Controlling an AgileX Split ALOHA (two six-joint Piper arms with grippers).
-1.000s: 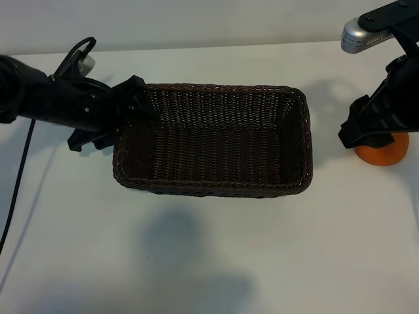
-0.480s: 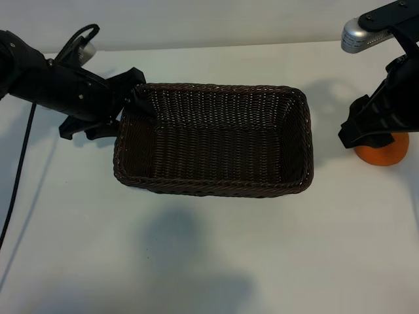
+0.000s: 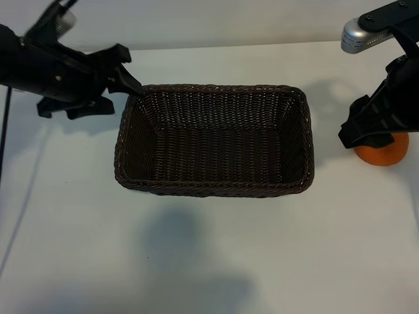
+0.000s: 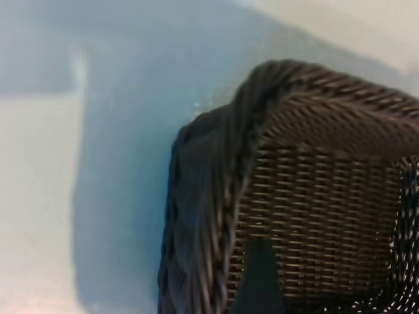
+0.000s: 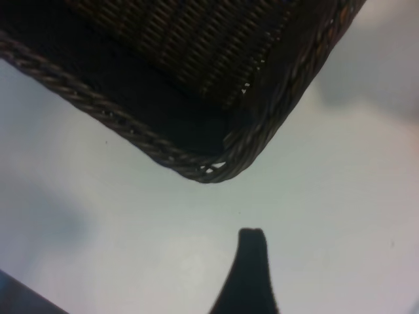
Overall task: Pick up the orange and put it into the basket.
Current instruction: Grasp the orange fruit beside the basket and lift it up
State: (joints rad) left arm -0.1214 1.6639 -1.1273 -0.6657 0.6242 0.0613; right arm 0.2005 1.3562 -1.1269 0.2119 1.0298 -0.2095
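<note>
The dark woven wicker basket [image 3: 213, 140] sits upright and empty; the orange [image 3: 385, 153] lies well apart on the counter.

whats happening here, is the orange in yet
Not yet. The basket sits empty mid-table. The orange lies on the table to its right, partly hidden behind the right gripper, which hangs open and holds nothing. The left gripper, also open and empty, is above the basket's far left corner.

Left gripper [image 3: 121, 82] raised, fingers apart; right gripper [image 3: 366, 134] high, angled downward, fingers apart.
</note>
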